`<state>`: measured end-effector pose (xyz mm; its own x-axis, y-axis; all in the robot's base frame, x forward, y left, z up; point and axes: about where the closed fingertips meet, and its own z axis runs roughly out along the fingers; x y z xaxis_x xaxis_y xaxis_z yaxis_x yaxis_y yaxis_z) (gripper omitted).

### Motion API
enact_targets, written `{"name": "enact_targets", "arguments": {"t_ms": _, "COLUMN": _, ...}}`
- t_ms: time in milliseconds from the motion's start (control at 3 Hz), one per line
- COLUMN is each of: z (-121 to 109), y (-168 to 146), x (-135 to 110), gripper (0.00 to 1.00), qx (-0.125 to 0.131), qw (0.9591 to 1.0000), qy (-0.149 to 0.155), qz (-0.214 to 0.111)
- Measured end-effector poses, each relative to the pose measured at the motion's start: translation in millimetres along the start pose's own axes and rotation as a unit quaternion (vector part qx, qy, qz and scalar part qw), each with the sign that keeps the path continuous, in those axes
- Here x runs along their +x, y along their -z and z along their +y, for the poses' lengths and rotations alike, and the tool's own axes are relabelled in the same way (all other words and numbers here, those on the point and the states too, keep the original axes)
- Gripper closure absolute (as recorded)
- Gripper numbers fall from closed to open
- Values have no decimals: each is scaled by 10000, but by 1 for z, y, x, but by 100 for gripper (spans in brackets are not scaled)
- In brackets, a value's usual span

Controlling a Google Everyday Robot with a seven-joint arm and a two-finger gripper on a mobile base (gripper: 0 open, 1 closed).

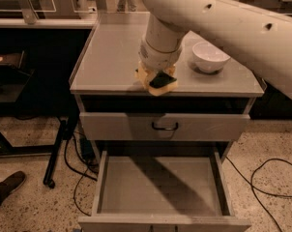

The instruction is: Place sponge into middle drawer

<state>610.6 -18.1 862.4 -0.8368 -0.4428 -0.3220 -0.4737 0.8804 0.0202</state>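
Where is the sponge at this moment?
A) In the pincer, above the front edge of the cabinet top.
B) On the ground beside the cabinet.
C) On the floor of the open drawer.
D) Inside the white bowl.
A: the pincer grips the sponge above the front edge of the cabinet top, left of the white bowl.

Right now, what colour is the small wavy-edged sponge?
Pale yellow with dark green; the gripper holds the sponge over the cabinet top. Camera view.

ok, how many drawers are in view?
2. A shut drawer front with a bar handle under the countertop; the open middle drawer below it. More may sit below frame. The gripper holds the sponge at the countertop's front edge.
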Motion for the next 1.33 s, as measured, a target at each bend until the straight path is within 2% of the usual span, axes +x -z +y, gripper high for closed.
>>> {"name": "enact_targets", "arguments": {"t_ms": 333, "z": 39, "y": 5, "x": 78, "gripper": 100, "qx": -279, "qw": 9977, "qy": -410, "qz": 465}}
{"name": "enact_targets", "arguments": {"t_ms": 667, "z": 38, "y": 6, "x": 75, "gripper": 100, "qx": -273, "qw": 9978, "qy": -403, "qz": 442}}
{"name": "enact_targets", "arguments": {"t_ms": 1000, "z": 41, "y": -4, "x": 88, "gripper": 100, "qx": -382, "qw": 9962, "qy": -551, "qz": 551}}
{"name": "enact_targets", "arguments": {"t_ms": 1333, "z": 53, "y": -32, "x": 127, "gripper": 100, "qx": -700, "qw": 9891, "qy": -1005, "qz": 821}}
